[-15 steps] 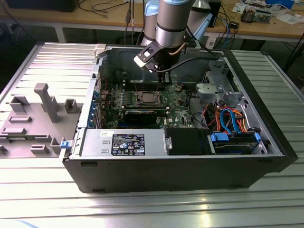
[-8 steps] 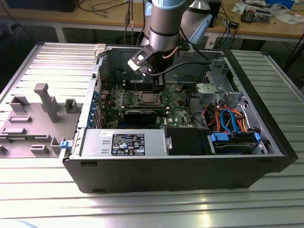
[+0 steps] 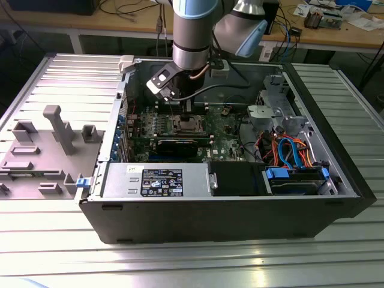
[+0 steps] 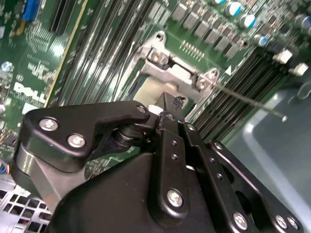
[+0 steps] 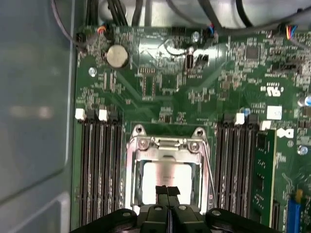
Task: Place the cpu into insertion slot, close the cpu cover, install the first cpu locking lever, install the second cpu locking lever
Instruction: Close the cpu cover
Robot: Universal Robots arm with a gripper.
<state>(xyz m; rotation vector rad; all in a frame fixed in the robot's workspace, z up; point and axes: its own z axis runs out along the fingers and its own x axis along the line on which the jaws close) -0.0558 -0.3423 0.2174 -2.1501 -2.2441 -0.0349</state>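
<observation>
At the exterior view's left, fixtures (image 3: 54, 129) are laid on the table (image 3: 192, 264) beside the open case (image 3: 210, 210), inside which the arm (image 3: 192, 36) is held over the slot (image 3: 187, 124). In the first wrist view the cpu (image 5: 163, 180) is seen seated there, framed by the flat-lying cover (image 5: 165, 144), and the gripper (image 5: 167, 190) is poised over its window, tips pressed together on nothing, perhaps for pushing. Both flanks are crowded by memory slots (image 5: 97, 165), so room is judged open only overhead, where a lever (image 4: 250, 101) is seen jutting in the second wrist view.
</observation>
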